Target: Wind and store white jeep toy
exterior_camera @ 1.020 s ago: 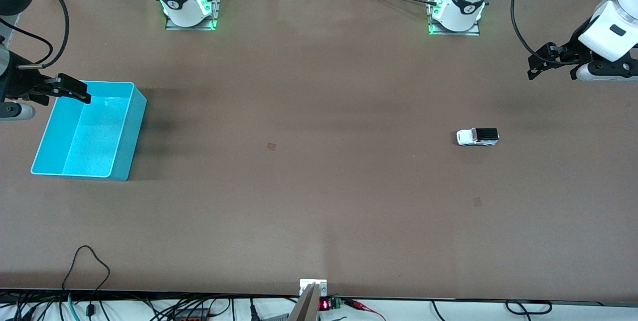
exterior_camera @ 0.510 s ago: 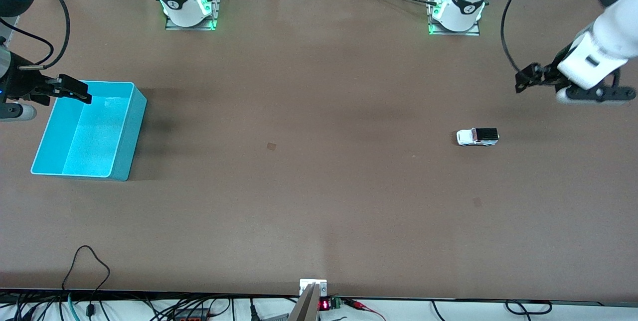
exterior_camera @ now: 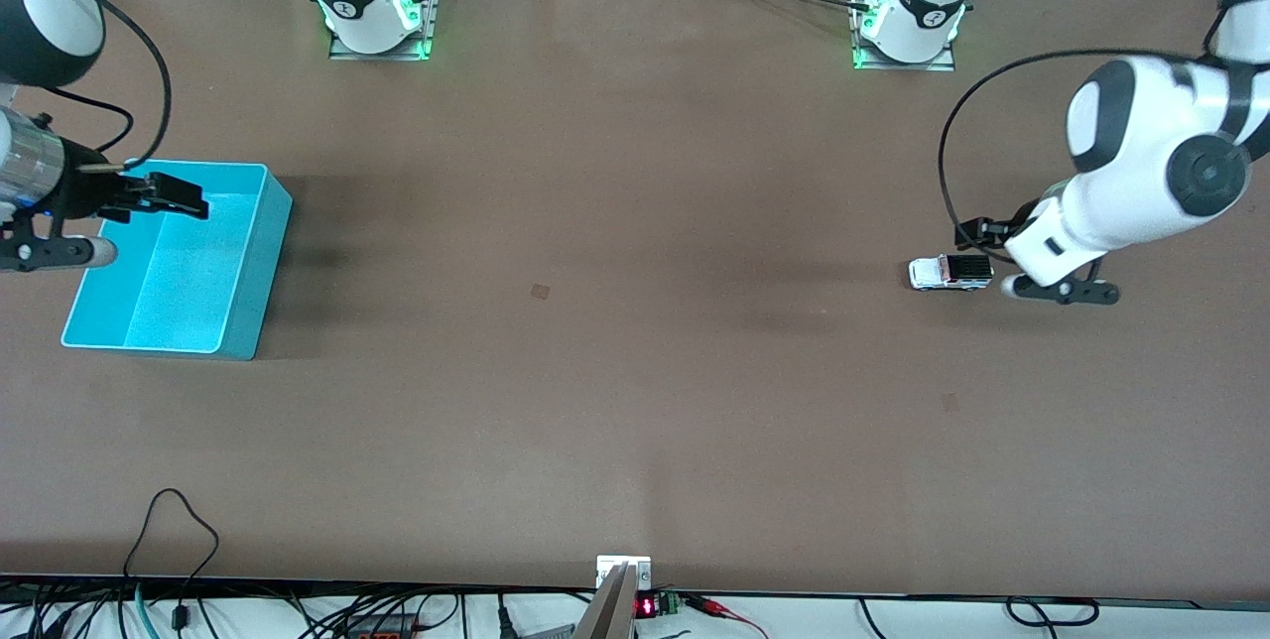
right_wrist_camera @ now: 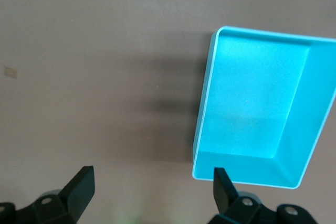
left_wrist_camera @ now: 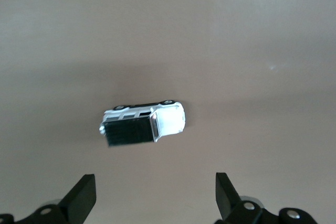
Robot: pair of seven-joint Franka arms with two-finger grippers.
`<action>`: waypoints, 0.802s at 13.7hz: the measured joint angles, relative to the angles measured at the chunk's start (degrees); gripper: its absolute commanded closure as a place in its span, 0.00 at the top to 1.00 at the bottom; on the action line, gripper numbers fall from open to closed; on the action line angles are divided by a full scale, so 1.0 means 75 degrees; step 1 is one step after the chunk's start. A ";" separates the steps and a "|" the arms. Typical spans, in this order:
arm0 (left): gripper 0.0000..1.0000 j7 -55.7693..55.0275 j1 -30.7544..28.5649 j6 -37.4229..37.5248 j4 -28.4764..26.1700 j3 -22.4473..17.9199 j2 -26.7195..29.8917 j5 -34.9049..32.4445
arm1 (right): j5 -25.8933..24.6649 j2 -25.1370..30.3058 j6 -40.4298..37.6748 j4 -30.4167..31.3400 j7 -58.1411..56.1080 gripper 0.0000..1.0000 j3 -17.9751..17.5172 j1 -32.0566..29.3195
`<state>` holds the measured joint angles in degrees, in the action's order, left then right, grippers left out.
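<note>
The white jeep toy [exterior_camera: 950,272] stands on its wheels on the table [exterior_camera: 635,371], toward the left arm's end. In the front view its black rear section points toward that end and its white hood toward the middle of the table.

We find the left gripper [exterior_camera: 974,234] well above the table at the black end of the toy. In the left wrist view, the toy [left_wrist_camera: 143,125] shows ahead of the two dark fingertips [left_wrist_camera: 81,195] and roughly centered between them. The jaws are spread wide, and neither finger touches the toy. The toy's long axis runs across the gap from one finger toward the other.

At the right arm's end of the table we see the turquoise bin [exterior_camera: 177,258], well apart from the toy. Nothing lies inside it.

The right gripper [exterior_camera: 174,198] hangs over the bin. In the right wrist view, its fingers [right_wrist_camera: 79,184] are parted with nothing between them, and one corner of the bin [right_wrist_camera: 257,129] shows ahead of one of them.
</note>
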<state>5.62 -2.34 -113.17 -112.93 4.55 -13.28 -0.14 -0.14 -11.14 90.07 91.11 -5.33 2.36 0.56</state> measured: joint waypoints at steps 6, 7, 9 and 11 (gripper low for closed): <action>1.00 0.3798 -0.0039 -0.0248 -0.0692 -0.0001 -0.0422 -0.0011 | 0.0000 -0.0300 -0.0639 0.0003 0.0000 1.00 0.0002 0.0000; 1.00 0.4519 -0.0051 -0.0304 -0.0757 -0.0001 -0.0418 -0.0011 | -0.0001 -0.0301 -0.0683 0.0003 0.0000 1.00 0.0002 0.0000; 1.00 0.5817 -0.0105 -0.0390 -0.0859 -0.0002 -0.0415 -0.0011 | -0.0001 -0.0311 -0.0732 0.0003 0.0000 1.00 0.0002 0.0000; 1.00 0.7139 -0.0181 -0.0696 -0.1019 -0.0004 -0.0416 -0.0013 | -0.0001 -0.0326 -0.0807 0.0003 0.0000 1.00 0.0002 0.0000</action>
<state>59.16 -3.70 -118.39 -120.57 4.52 -16.40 -0.24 -0.14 -13.59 84.02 91.14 -5.33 2.37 0.56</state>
